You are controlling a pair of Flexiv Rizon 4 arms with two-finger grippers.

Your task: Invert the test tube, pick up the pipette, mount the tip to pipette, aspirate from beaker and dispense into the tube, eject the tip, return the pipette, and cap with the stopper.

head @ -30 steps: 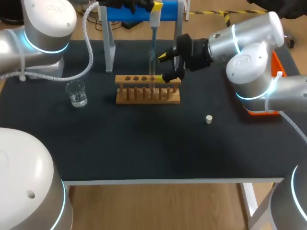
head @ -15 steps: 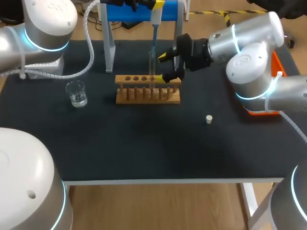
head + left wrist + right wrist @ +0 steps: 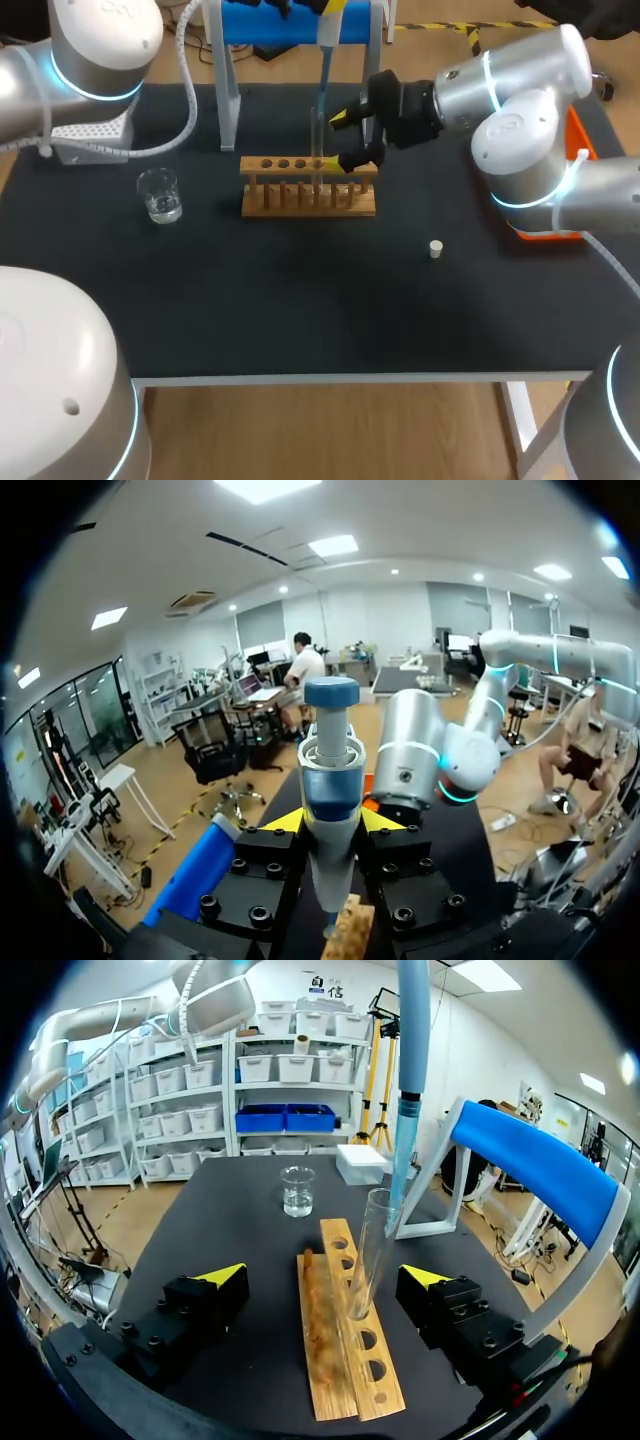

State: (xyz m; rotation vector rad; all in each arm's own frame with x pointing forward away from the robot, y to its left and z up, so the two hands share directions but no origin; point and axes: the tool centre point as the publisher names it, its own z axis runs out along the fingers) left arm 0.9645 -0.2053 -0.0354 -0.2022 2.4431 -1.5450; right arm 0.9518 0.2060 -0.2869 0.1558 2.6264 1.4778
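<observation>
Over the table (image 3: 300, 300), left hand (image 3: 332, 821) clamping the pipette (image 3: 330, 770) has risen; right hand (image 3: 325, 1277) gapes around the tube (image 3: 372, 1250).

Silver arms (image 3: 520, 140) with glowing cyan rings; black, yellow-tipped right tool (image 3: 323, 1276).

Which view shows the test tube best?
The right wrist view: the test tube stands in the wooden rack, upper part visible, with the pipette tip at its mouth. The head view shows it only as a thin sliver beside the right hand. The left wrist view does not show it.

pipette (image 3: 326, 58) slightly higher above tube (image 3: 317, 135)
</observation>
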